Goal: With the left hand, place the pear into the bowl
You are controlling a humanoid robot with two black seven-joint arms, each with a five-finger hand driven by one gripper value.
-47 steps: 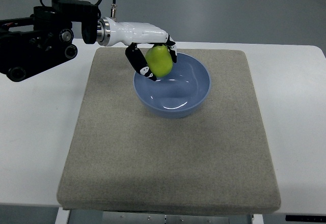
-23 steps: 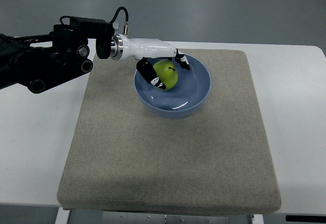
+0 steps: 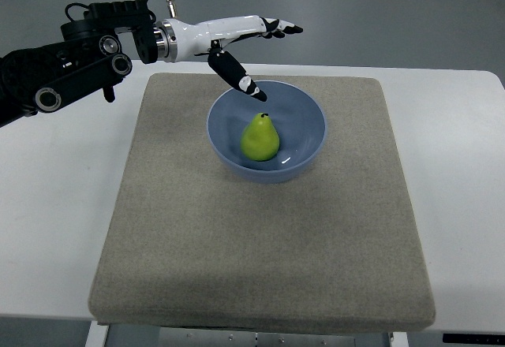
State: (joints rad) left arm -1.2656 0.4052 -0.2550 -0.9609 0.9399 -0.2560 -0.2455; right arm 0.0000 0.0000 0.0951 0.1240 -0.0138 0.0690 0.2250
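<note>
**Pear lying in the bowl, left hand spread above it**

Top view: A blue bowl [image 3: 267,136] is seen on a grey mat [image 3: 260,244] laid over a white table [image 3: 55,221]. A green pear [image 3: 259,137] is seen inside the bowl, stem pointing to the bowl's far rim. The left hand [image 3: 237,43] is held above the bowl's far-left rim, fingers [image 3: 276,27] stretched out and apart, thumb angled down toward the bowl; nothing is gripped. Hand and pear are apart.

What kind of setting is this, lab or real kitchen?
Probably a lab or test bench, not a kitchen. A plain white table carries only a grey mat, with a single blue bowl holding a pear. The left hand is open above it.
</note>
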